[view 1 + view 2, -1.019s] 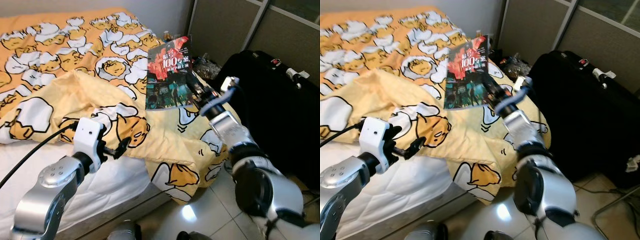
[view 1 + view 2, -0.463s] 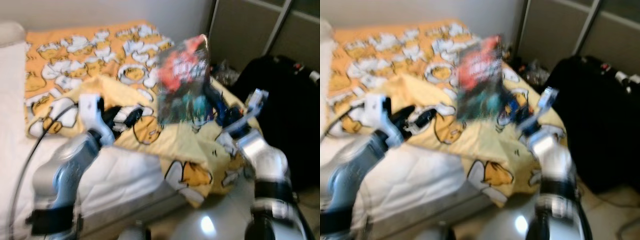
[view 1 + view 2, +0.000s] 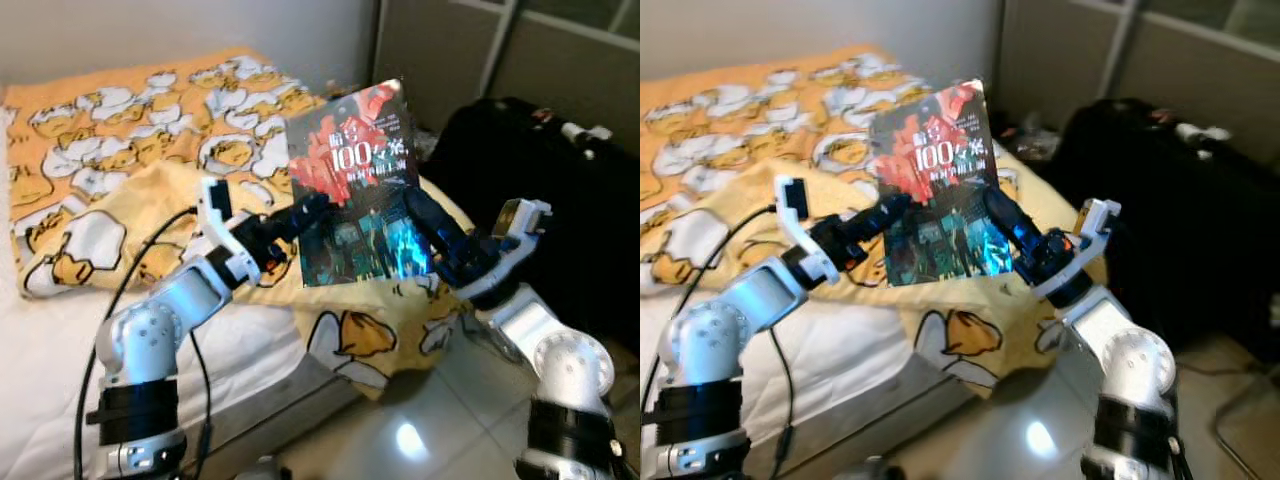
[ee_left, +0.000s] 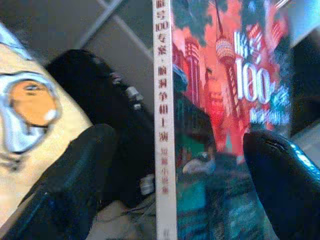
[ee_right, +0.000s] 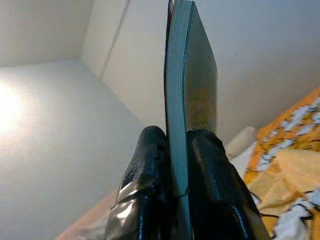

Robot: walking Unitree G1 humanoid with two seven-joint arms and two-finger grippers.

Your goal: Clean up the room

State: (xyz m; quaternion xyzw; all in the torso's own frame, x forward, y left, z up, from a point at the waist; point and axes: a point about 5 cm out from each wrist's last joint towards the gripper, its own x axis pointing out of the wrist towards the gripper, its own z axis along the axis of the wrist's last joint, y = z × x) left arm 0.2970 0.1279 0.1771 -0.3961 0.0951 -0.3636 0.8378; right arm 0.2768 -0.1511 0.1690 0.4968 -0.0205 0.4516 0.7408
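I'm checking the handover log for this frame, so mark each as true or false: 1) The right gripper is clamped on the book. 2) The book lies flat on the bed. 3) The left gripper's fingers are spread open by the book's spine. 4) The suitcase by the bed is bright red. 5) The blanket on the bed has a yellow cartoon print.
1) True: the right gripper pinches the book between its fingers.
2) False: the book is held upright in the air above the blanket's edge.
3) True: the left gripper is open, one finger on each side of the spine.
4) False: the suitcase is black.
5) True: the blanket shows yellow and white cartoon figures.
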